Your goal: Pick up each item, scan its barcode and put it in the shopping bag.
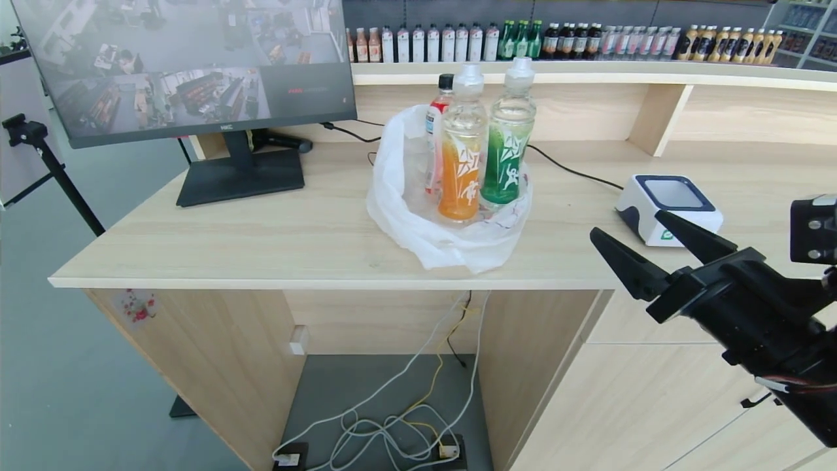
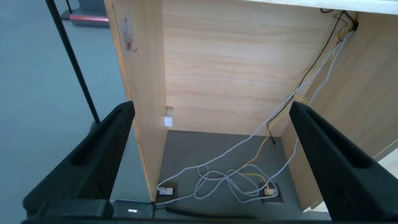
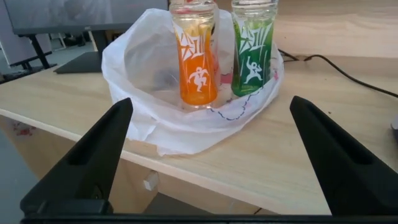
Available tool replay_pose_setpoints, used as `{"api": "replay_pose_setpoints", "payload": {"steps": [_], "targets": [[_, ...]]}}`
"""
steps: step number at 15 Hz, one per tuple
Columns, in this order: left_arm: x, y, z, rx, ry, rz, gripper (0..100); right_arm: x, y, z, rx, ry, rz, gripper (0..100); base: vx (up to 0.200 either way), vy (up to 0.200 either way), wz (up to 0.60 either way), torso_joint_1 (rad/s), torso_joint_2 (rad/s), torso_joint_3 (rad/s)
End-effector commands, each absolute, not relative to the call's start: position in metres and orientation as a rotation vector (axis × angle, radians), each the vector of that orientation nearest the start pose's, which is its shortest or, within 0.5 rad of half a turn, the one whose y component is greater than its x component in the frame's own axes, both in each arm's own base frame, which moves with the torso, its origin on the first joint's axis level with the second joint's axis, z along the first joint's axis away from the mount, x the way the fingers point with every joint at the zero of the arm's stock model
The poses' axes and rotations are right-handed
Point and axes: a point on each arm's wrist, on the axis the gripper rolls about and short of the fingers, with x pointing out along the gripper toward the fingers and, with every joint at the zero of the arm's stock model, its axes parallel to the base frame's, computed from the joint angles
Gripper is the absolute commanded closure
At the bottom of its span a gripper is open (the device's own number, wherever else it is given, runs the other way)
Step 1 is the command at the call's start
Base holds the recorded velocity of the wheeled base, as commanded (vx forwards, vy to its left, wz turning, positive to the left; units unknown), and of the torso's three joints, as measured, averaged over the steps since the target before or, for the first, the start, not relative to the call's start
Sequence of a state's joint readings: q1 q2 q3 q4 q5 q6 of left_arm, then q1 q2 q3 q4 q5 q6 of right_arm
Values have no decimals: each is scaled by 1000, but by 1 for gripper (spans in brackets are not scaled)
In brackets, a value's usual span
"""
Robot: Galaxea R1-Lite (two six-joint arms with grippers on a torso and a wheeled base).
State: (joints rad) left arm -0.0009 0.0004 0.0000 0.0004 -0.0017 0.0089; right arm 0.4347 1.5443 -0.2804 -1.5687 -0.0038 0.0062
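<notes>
The right gripper [image 1: 624,222] hangs in the air off the front edge of the counter [image 1: 261,242], its two black fingers spread wide with nothing between them and touching nothing. From its own wrist camera the same wide gap [image 3: 211,102] faces the shopping bag [image 3: 134,68], which is across the counter from it and well apart. The scanner [image 1: 667,206], a small white box with a dark window on top, sits on the counter just beyond the gripper's fingers.

The white plastic shopping bag [image 1: 418,242] slumps open in the middle of the counter. Three bottles stand upright inside it. An orange bottle [image 1: 461,163] and a green bottle [image 1: 507,150] are side by side at the front, and a dark-capped bottle [image 1: 435,124] is behind the orange one. A black cable [image 1: 569,171] runs along the counter from behind the bag toward the scanner.

The left gripper [image 2: 208,109] is held low, also spread wide and empty. It faces the open space under the counter, where loose cables [image 2: 230,180] lie tangled on the floor.

A monitor [image 1: 183,65] stands at the counter's far left. A shelf of bottles [image 1: 562,40] lines the wall behind.
</notes>
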Motion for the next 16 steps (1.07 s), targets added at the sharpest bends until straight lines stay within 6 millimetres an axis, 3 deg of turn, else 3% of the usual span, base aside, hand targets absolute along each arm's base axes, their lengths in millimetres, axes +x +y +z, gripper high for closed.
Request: {"api": "replay_pose_setpoints", "payload": {"steps": [1, 13, 16], "targets": [[-23, 0, 75, 9, 0, -3, 0, 180, 83, 187, 73, -302, 426, 0, 0, -200, 0, 2, 7, 2], [-23, 0, 75, 8, 0, -3, 0, 150, 65, 168, 60, -235, 406, 0, 0, -200, 0, 4, 4, 2], [-23, 0, 75, 5, 0, -3, 0, 150, 62, 168, 63, -231, 387, 0, 0, -200, 0, 1, 2, 2]]}}
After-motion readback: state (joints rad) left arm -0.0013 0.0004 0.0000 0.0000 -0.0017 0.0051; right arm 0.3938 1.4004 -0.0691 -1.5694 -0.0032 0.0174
